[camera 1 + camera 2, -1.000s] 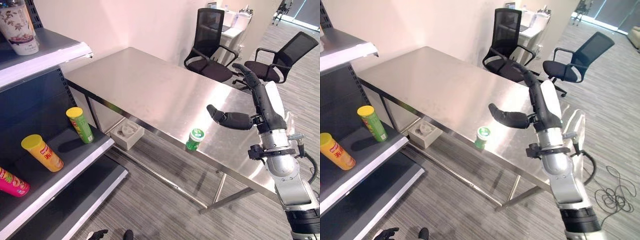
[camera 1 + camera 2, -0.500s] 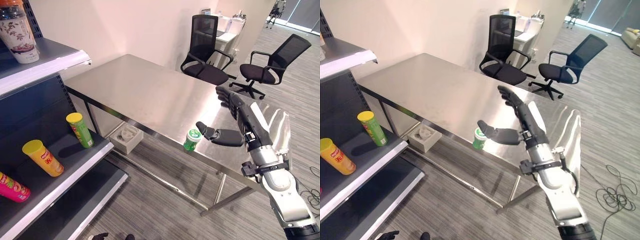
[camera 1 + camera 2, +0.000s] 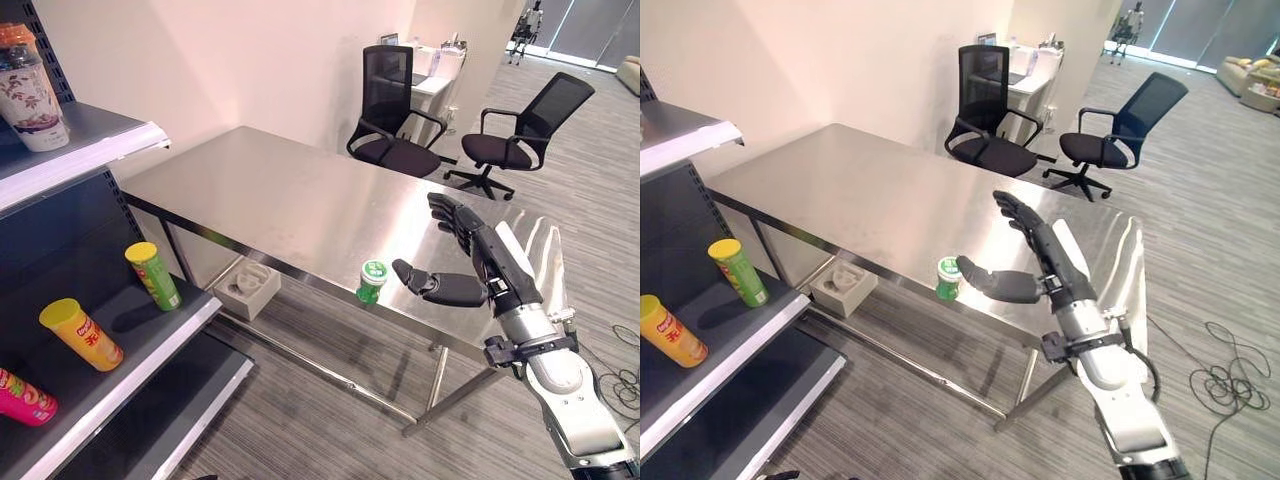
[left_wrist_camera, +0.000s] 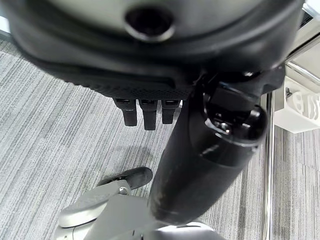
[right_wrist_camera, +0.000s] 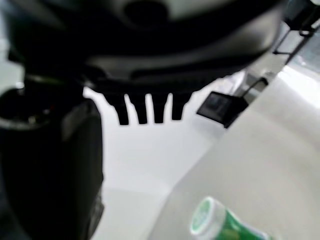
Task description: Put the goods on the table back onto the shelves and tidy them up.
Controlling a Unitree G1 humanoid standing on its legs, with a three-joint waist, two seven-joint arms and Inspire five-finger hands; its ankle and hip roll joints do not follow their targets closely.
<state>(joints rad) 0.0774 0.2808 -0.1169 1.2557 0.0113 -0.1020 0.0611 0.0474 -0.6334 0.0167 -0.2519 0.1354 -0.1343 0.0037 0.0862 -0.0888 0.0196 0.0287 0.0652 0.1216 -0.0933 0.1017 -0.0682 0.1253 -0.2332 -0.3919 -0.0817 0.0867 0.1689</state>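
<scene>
A small green bottle with a white-and-green cap [image 3: 370, 281] [image 3: 947, 277] stands upright near the front edge of the steel table [image 3: 300, 195]. My right hand [image 3: 466, 262] [image 3: 1038, 256] hovers open just to the bottle's right, thumb stretched toward it, fingers straight, a short gap between them. The right wrist view shows the bottle [image 5: 227, 225] past the straight fingers [image 5: 145, 111]. On the shelf at left stand a green can [image 3: 153, 275], a yellow can [image 3: 80, 334] and a pink can [image 3: 22, 395]. My left hand [image 4: 145, 111] hangs above the floor with its fingers straight.
A large printed cup [image 3: 30, 88] stands on the upper shelf [image 3: 95, 140]. Two black office chairs [image 3: 395, 105] [image 3: 520, 125] stand behind the table. A white box [image 3: 247, 287] lies on the floor under the table.
My right hand has come down from above the table and reached left, ending beside the bottle with the thumb close to it. The camera has shifted too.
</scene>
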